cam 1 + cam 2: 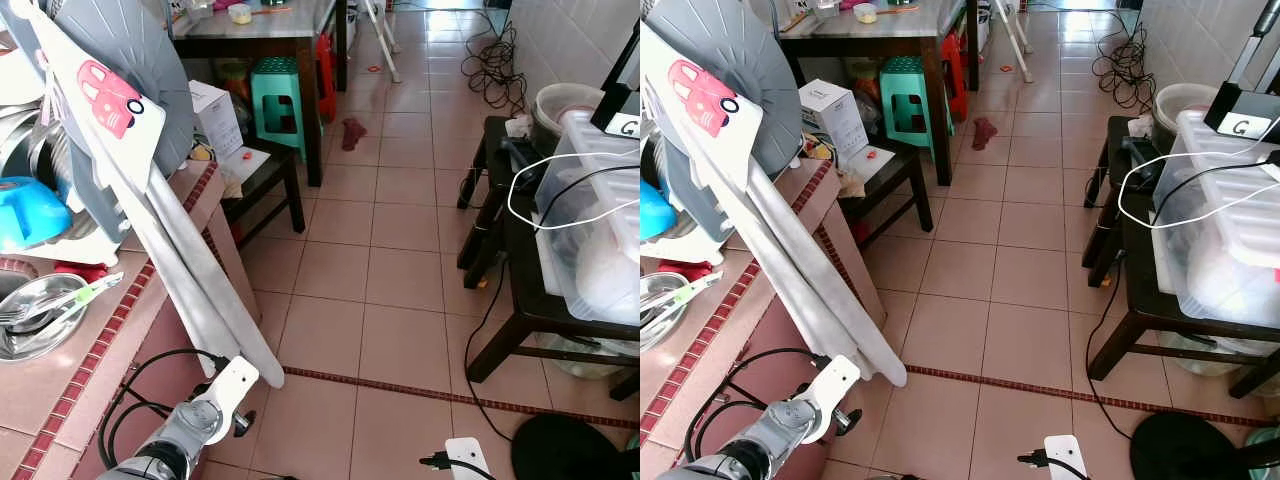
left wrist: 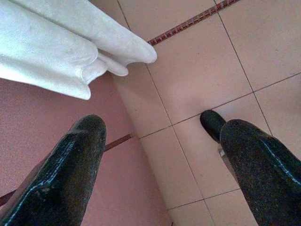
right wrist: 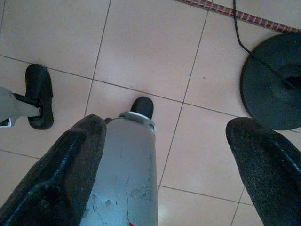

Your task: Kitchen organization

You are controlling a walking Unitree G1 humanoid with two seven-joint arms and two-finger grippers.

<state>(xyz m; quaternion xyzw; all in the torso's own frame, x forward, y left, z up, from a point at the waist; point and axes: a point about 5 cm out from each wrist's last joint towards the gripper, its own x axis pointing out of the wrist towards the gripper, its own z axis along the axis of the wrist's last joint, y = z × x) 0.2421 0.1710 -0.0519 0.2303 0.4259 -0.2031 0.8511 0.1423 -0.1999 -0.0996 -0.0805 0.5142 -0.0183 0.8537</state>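
Silver left arm (image 1: 185,435), looped black cables, glossy black claw fingers (image 2: 66,174).

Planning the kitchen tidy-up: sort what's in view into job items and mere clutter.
Job items: steel bowl holding cutlery, blue bowl, dish rack, all on the counter.

Just lying about: green stool, cardboard box, floor cables, plastic bin, black round base.

Floor (image 1: 400,280) is showing as glazed tile, smooth with a mild sheen. Counter (image 1: 60,370) is looking like matt tile with a rougher red trim. Steel bowl is reading as polished metal, mirror-bright. Cloth (image 2: 56,42) is hanging soft and matt. Bin (image 1: 600,200) is looking like translucent plastic. Stool (image 1: 277,95) is glossy plastic. Fingers (image 2: 66,174) are shining as speckled black plastic.
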